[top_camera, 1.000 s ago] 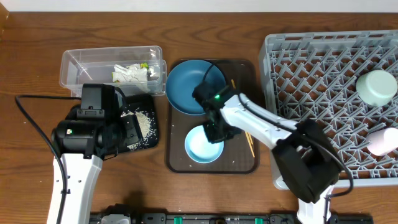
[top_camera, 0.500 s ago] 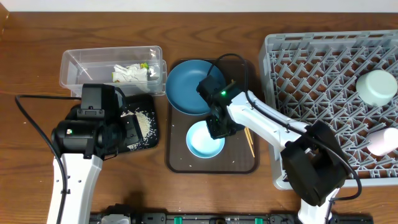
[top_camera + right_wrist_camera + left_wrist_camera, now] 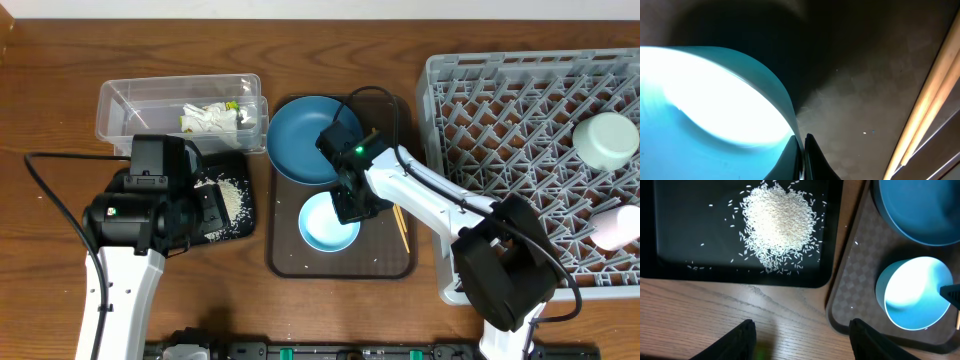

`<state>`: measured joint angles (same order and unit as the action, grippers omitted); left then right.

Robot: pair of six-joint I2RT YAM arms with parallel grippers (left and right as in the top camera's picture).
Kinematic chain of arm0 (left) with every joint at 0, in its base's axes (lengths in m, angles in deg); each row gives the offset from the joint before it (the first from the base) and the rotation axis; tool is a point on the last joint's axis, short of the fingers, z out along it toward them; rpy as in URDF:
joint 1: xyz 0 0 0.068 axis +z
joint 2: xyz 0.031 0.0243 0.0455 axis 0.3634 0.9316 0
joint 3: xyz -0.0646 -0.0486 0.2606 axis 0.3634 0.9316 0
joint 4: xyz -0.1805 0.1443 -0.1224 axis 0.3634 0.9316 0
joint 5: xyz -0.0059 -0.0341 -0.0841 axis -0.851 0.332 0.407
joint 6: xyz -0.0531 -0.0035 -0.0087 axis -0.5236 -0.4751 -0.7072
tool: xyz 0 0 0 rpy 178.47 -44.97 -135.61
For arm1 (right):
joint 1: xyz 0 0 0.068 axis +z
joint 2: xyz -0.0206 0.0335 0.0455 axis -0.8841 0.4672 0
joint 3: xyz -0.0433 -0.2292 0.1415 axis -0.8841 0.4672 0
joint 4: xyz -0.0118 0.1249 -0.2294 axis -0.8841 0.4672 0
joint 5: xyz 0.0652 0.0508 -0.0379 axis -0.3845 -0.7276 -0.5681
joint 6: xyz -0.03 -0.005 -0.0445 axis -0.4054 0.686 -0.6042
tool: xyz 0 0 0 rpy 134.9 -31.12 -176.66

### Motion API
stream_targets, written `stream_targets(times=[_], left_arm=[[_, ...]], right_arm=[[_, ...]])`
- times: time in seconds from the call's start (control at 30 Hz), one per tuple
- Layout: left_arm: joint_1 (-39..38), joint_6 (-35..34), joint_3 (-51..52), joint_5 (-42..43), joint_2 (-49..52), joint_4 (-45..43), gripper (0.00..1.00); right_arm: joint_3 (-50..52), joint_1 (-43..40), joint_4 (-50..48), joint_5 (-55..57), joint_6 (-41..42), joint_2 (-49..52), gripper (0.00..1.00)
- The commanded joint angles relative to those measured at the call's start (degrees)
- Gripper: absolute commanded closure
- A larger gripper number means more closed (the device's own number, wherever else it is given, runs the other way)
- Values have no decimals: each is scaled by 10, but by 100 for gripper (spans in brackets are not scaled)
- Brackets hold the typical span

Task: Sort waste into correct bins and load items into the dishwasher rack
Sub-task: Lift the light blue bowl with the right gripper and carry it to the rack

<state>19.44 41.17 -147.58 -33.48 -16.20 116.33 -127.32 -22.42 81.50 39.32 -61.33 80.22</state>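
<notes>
Overhead view: right gripper [image 3: 352,205] pinches the rim of the pale-blue bowl [image 3: 325,230], jaws pressed together on its thin wall. The bowl stands on the near half of the brown tray [image 3: 385,262], with the chopsticks [image 3: 400,228] just beside it. Left gripper [image 3: 802,330] hangs with jaws spread and empty over the desk, at the near edge of the black tray [image 3: 690,240] that holds the rice [image 3: 780,222].

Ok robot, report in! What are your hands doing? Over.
Right gripper shut on pale-blue bowl rim, over the brown tray. Left gripper open, empty, beside the black tray. Chopsticks close by, clear of bowl. Over.
</notes>
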Motion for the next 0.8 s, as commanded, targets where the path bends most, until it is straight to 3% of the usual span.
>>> stream_targets(times=[0.0, 0.3, 0.53, 0.77], left_arm=[[3, -1, 2, -5, 3, 1, 37], [3, -1, 2, -5, 3, 1, 37], [3, -1, 2, -5, 3, 1, 37], [3, -1, 2, -5, 3, -1, 37]], right_arm=[[1, 9, 2, 6, 1, -10, 99], [0, -4, 30, 94, 3, -143, 99], [0, -64, 11, 299, 2, -289, 99], [0, -177, -66, 523, -60, -323, 99]])
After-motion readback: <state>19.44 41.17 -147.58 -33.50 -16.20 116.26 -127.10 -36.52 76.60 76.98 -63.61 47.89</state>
